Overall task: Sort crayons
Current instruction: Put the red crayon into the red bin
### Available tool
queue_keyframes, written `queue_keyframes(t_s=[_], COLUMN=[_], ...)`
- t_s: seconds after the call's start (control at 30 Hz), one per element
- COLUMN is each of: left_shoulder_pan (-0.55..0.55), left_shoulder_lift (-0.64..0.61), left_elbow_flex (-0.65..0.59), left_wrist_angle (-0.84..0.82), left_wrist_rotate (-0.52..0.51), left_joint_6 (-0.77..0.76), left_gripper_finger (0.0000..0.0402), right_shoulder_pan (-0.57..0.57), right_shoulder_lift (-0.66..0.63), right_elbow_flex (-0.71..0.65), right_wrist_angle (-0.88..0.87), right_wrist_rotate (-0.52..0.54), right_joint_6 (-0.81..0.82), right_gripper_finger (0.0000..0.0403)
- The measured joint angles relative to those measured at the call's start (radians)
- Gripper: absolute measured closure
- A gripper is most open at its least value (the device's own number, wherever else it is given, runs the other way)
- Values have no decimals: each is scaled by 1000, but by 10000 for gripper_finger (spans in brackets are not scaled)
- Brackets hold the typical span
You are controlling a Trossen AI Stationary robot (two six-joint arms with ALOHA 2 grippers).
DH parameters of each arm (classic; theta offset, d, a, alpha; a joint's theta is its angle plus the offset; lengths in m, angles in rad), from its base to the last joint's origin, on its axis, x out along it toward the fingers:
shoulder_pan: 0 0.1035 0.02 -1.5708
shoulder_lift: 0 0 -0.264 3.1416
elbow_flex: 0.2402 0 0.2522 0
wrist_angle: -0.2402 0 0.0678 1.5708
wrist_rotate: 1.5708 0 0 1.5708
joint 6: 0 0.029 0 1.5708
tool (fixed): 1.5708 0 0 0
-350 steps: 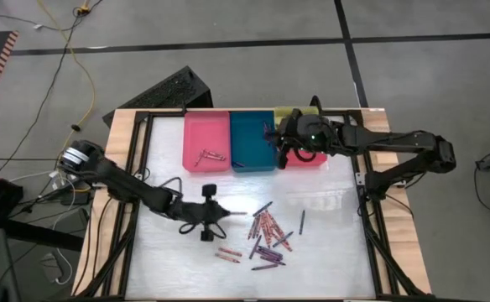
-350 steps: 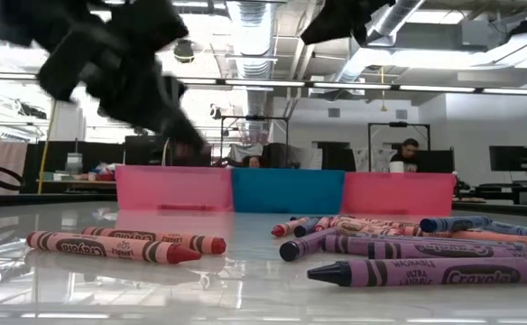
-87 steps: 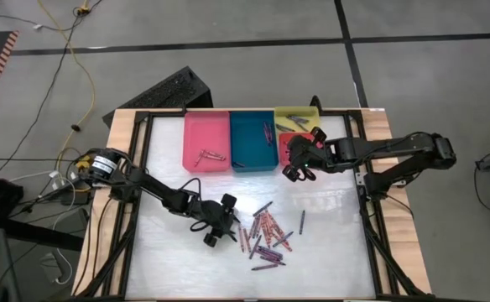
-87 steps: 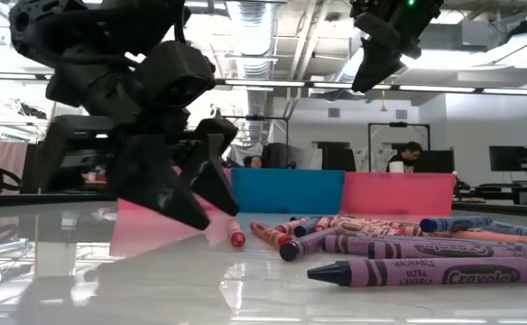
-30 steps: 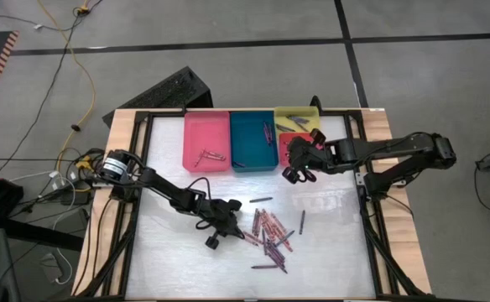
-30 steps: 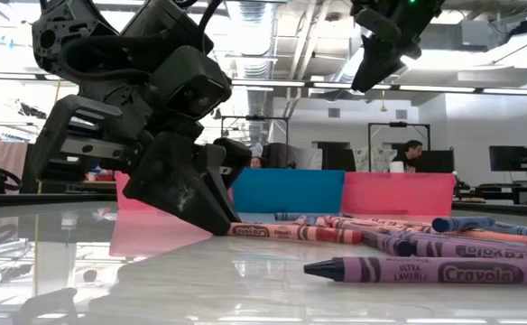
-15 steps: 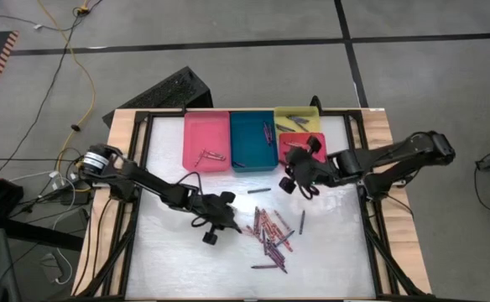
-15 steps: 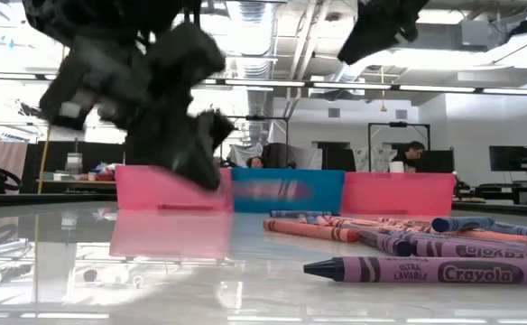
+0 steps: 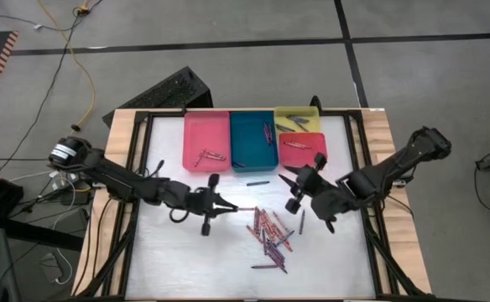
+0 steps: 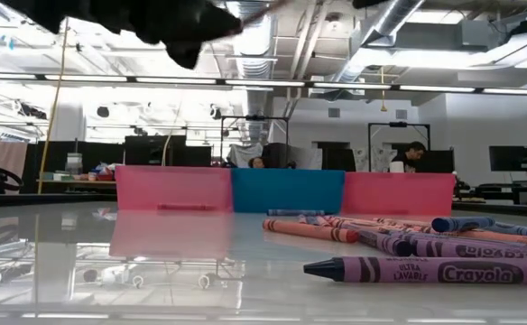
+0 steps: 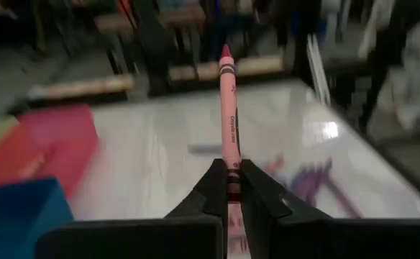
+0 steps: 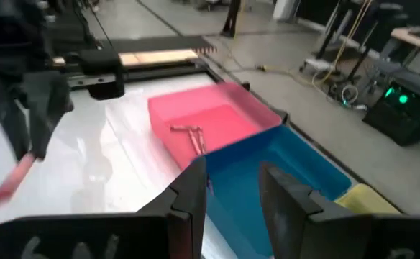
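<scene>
My left gripper hovers over the table's middle, shut on a pink crayon. Several other crayons lie in a loose heap on the white table to its right, also seen lying flat in the low view. One dark crayon lies alone near the teal tray. My right gripper hangs open over the table in front of the red tray, with nothing between its fingers. My left gripper pinches the pink crayon near its blunt end between its two fingers. The crayon runs along the fingers and sticks out past them, its pointed tip toward the table's right. It is about level and lifted clear of the table.
Along the far edge stand a pink tray with a few crayons, the teal tray, a yellow tray and the red tray. Bare white table lies to the left and along the near edge. A black frame borders the table.
My left gripper has risen from the crayon heap with the pink crayon, which is now clear of the table, and has tipped from pointing down to about level. My right gripper has swung from beside the red tray toward the table's near side and the heap.
</scene>
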Motion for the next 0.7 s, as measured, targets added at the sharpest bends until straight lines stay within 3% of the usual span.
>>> queue_keyframes(t_s=[0.13,0.3,0.43,0.7], left_shoulder_pan=[-18,-39,-49,-55], left_shoulder_lift=[-21,-22,-22,-22], left_elbow_flex=[-78,-128,-132,-130], left_wrist_angle=[240,471,549,599], left_wrist_rotate=[-44,-94,-103,-103], left_joint_6=[29,107,150,152], left_gripper_finger=[397,397,397,396], right_shoulder_pan=[44,44,8,-81], right_shoulder_lift=[1,24,61,185], right_elbow_flex=[-1,-74,-137,-148], right_wrist_angle=[23,239,465,892], right_wrist_rotate=[27,10,-99,-443], right_joint_6=[0,-95,-219,-436], right_gripper_finger=[278,278,278,245])
